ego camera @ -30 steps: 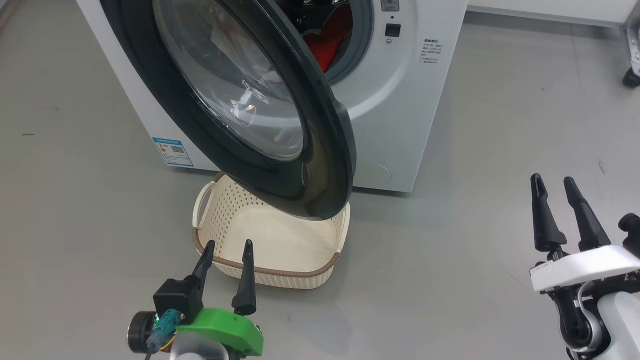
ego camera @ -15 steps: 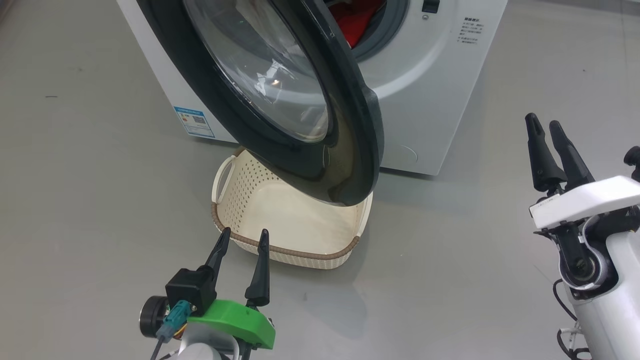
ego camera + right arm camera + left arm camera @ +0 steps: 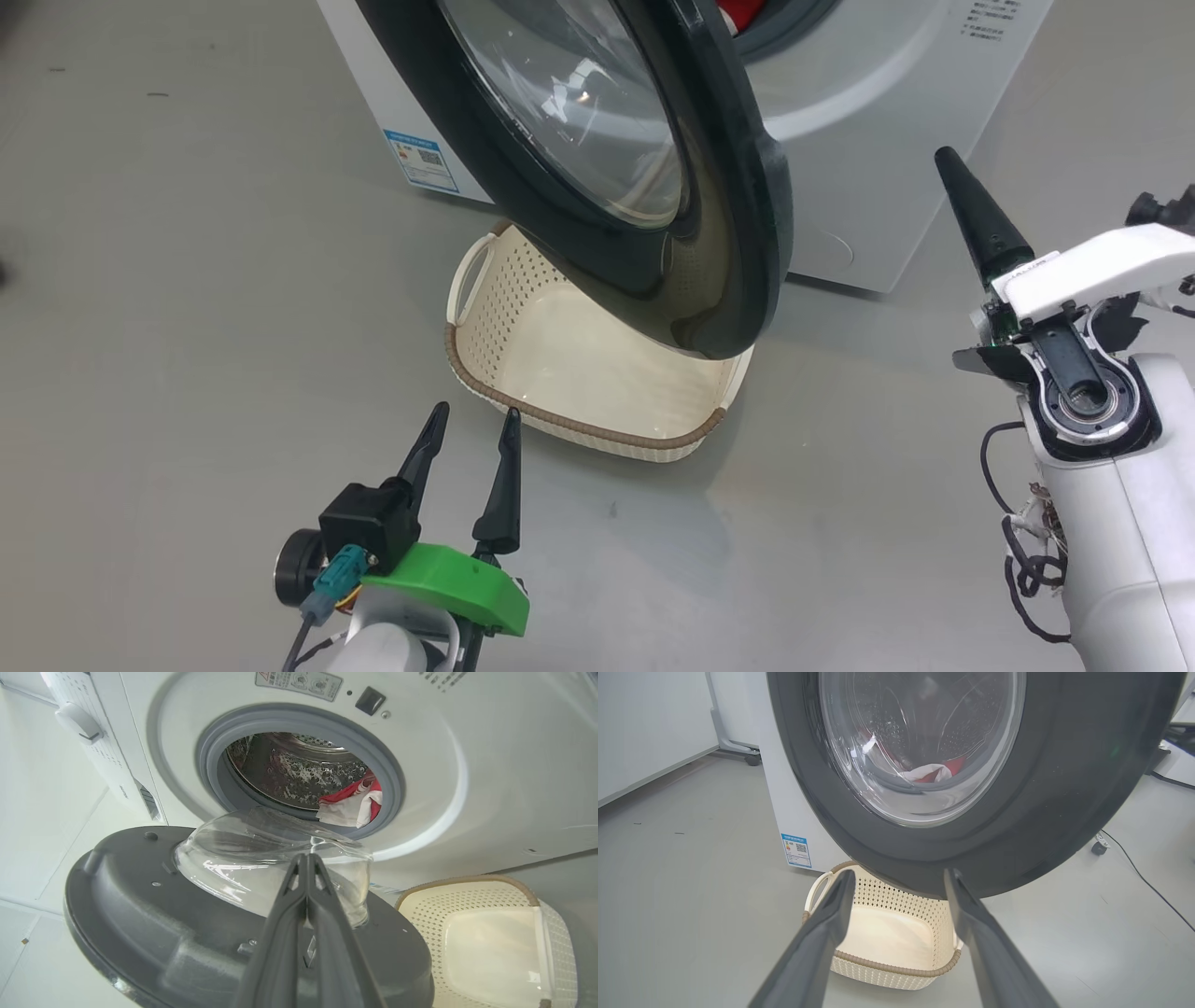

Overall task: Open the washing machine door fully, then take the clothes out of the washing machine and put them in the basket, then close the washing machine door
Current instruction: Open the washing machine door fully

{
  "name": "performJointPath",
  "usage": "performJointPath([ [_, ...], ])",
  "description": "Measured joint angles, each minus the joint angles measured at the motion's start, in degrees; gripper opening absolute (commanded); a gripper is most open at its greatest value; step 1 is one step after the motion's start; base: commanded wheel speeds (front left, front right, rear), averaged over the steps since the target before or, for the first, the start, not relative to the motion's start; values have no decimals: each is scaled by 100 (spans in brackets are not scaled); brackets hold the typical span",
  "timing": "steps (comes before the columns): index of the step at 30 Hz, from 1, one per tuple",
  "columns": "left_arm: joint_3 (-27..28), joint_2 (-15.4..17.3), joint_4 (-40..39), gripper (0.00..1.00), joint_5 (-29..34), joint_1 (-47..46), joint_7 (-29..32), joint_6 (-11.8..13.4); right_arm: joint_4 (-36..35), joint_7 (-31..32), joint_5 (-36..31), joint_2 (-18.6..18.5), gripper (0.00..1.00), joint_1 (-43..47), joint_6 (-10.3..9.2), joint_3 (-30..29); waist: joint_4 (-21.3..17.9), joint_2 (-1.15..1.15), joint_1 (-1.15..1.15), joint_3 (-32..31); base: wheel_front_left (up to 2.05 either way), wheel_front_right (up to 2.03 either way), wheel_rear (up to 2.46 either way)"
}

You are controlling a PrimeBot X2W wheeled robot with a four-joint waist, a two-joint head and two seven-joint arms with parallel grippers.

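The washing machine door (image 3: pixel 597 159) stands swung partway out across the upper middle of the head view. Its black rim hangs over the far end of the basket (image 3: pixel 579 425), which sits on the grey floor (image 3: pixel 187 327) just before the washing machine (image 3: pixel 868 140). The clothes (image 3: pixel 355 805), red and white, lie in the drum at the lower right of its opening in the right wrist view. The left claw (image 3: pixel 474 411), at lower left, hovers near the basket's near rim, fingers spread wide, holding nothing. The right claw (image 3: pixel 948 163), at the right, has its fingers pressed together on nothing, apart from the door.
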Motion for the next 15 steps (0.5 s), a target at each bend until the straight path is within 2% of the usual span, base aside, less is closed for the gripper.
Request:
performJointPath([
  [7, -32, -2, -42, 100, -77, -107, 0, 0, 298, 828, 870, 120, 0, -231, -347, -76, 233, 0, 0, 167, 0, 0, 0],
  [15, -12, -3, -43, 100, -80, -108, 0, 0, 423, 1523, 1412, 227, 0, -482, -658, -52, 367, 0, 0, 234, 0, 0, 0],
])
